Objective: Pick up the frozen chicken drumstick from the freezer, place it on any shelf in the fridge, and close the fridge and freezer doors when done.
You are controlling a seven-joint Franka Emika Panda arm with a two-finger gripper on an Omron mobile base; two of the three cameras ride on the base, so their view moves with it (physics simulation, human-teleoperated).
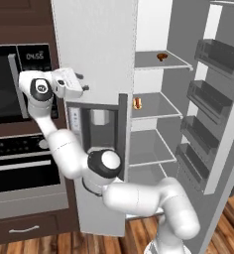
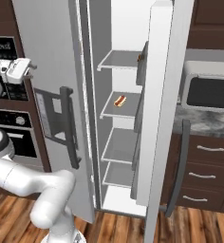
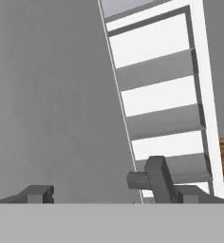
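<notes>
Now we are watching the gripper (image 1: 84, 83) hovering with its fingers spread apart and holding nothing, just in front of the freezer door (image 1: 96, 59), above the dark dispenser panel (image 1: 96, 126). From the left base view we are seeing the frozen chicken drumstick (image 1: 162, 56) sitting on the top shelf (image 1: 158, 62) of the open fridge (image 1: 153, 99), with an orange item with a pale band (image 1: 137, 103) one shelf down. From the right base view we are getting the gripper (image 2: 32, 66) at the far left and the banded item (image 2: 119, 100), while the fridge door (image 2: 163, 109) is covering most of the drumstick's spot. Looking along the hand, we are facing the plain door face (image 3: 52, 95), its bar handle (image 3: 156, 180) and fridge shelves (image 3: 156, 71) beyond.
</notes>
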